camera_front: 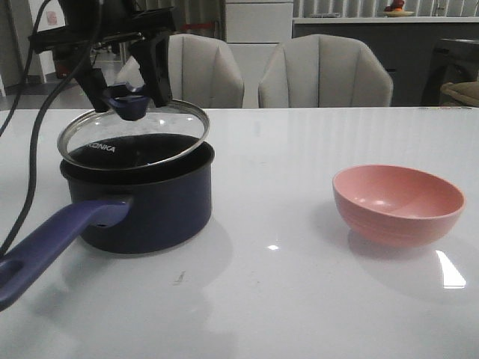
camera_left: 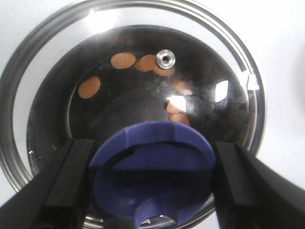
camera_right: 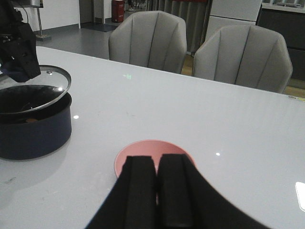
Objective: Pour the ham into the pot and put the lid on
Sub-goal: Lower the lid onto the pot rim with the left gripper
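Observation:
The glass lid (camera_front: 135,138) with "KONKA" lettering hangs tilted just over the dark navy pot (camera_front: 157,206). Its right side is raised and its front left edge is close to the pot's rim. My left gripper (camera_front: 131,101) is shut on the lid's blue knob (camera_left: 152,167), one finger (camera_left: 62,186) on each side. Through the glass I see several orange-pink ham pieces (camera_left: 123,60) on the pot's black bottom. The pot's purple-blue handle (camera_front: 60,239) points toward the front left. My right gripper (camera_right: 156,160) is shut and empty on the near side of the pink bowl (camera_right: 138,150). It is out of the front view.
The pink bowl (camera_front: 397,202) stands empty on the right of the white table (camera_front: 284,299). Two grey chairs (camera_front: 325,71) stand behind the table's far edge. A black cable (camera_front: 34,149) hangs down at the left beside the pot.

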